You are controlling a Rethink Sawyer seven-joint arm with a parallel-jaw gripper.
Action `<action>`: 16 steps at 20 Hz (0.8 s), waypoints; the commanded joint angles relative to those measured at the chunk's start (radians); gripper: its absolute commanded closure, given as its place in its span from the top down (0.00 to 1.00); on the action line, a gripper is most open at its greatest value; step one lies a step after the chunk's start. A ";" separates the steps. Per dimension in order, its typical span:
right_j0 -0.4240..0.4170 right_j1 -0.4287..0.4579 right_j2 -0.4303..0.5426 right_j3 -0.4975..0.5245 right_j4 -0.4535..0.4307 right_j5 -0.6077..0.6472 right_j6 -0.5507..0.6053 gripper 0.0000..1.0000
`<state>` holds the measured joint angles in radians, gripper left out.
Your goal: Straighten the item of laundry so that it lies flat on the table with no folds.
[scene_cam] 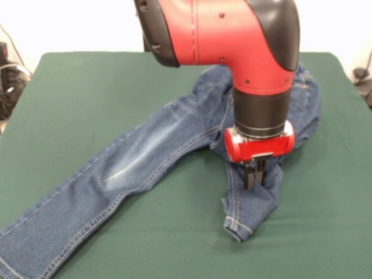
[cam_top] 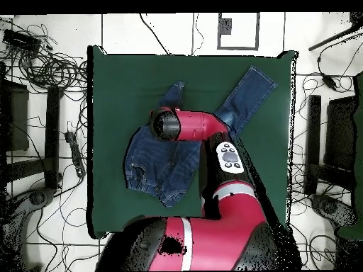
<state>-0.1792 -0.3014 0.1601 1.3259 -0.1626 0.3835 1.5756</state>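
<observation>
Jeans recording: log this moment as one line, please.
jeans: one leg stretched out, other leg folded short | claw: down on folded leg, fingers close together | table: jeans not yet flat

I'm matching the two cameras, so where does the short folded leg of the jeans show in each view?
Front view: the folded leg lies right of centre, under the gripper, its cuff toward the camera.
Overhead view: the folded leg points up, left of centre, above the arm's wrist.
Shared landmark: the long straight leg.
</observation>
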 commanded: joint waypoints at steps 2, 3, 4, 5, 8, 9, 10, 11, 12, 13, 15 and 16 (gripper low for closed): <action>-0.085 0.166 0.177 0.076 -0.040 -0.276 0.122 0.00; -0.092 0.157 0.186 0.087 -0.046 -0.292 0.125 0.00; -0.095 0.150 0.190 0.092 -0.055 -0.309 0.128 0.00; -0.096 0.148 0.188 0.094 -0.064 -0.328 0.132 0.00; -0.068 0.143 0.152 0.074 -0.049 -0.307 0.152 0.00; -0.050 0.142 0.134 0.056 -0.038 -0.284 0.157 0.00; -0.032 0.141 0.112 0.040 -0.027 -0.262 0.164 0.00; -0.011 0.140 0.090 0.026 -0.018 -0.248 0.173 0.00; 0.006 0.140 0.071 0.010 -0.007 -0.227 0.179 0.00; 0.021 0.139 0.053 -0.006 0.001 -0.208 0.183 0.00; 0.045 0.133 0.024 -0.028 0.016 -0.171 0.191 0.00; 0.053 0.131 0.016 -0.037 0.023 -0.152 0.192 0.00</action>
<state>-0.1992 -0.2967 0.1855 1.3432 -0.1636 0.2745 1.5756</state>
